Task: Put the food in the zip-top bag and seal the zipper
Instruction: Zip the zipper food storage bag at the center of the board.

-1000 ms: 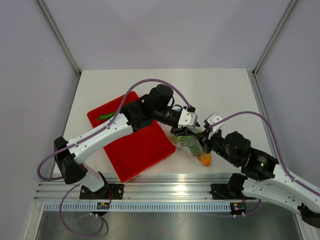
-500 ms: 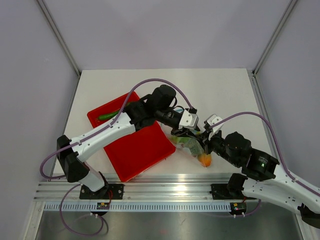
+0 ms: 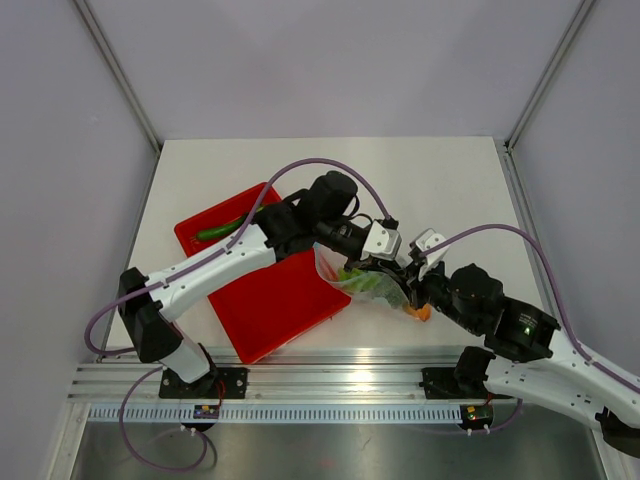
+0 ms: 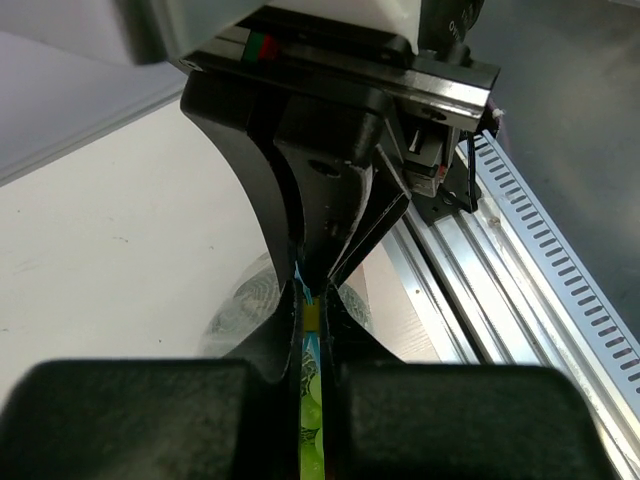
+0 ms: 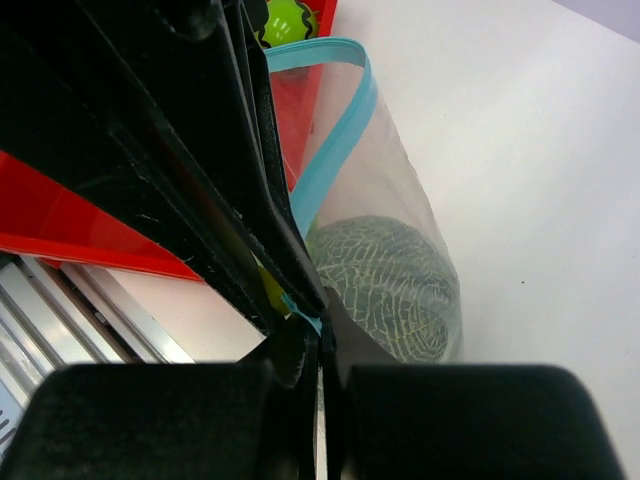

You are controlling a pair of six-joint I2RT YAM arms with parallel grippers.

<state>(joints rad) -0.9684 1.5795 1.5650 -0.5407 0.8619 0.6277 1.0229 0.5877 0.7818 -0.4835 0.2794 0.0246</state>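
- Top external: the zip-top bag [image 3: 362,282] is held between the arms just off the red tray's [image 3: 270,300] 3 o'clock edge. The left gripper [image 3: 388,262] and right gripper [image 3: 410,283] meet nose to nose at the bag's 3 o'clock end. Green pieces show through the plastic. An orange fruit [image 3: 420,311] sits at the bag's 5 o'clock, and I cannot tell whether it is inside. A cucumber [image 3: 222,231] lies at the tray's 11 o'clock corner, well apart from the bag, so loading looks unfinished.
- Left wrist: the left gripper's [image 4: 312,330] jaws are closed down to a sliver, pinching the light blue zipper [image 4: 305,290], with green food just beneath it. The right gripper's fingers [image 4: 265,220] come in from 12 o'clock onto the same strip. The netted melon [image 4: 248,300] shows through the bag at 9 o'clock.
- Right wrist: the right gripper's [image 5: 320,345] jaws are likewise nipped tight on the zipper [image 5: 345,140]. Toward 12 o'clock the two blue tracks part into an open loop, so only the gripped end looks pressed together. The netted melon [image 5: 385,285] rests in the bag at 3 o'clock. Sealing seems barely begun, with most of the mouth left to close.
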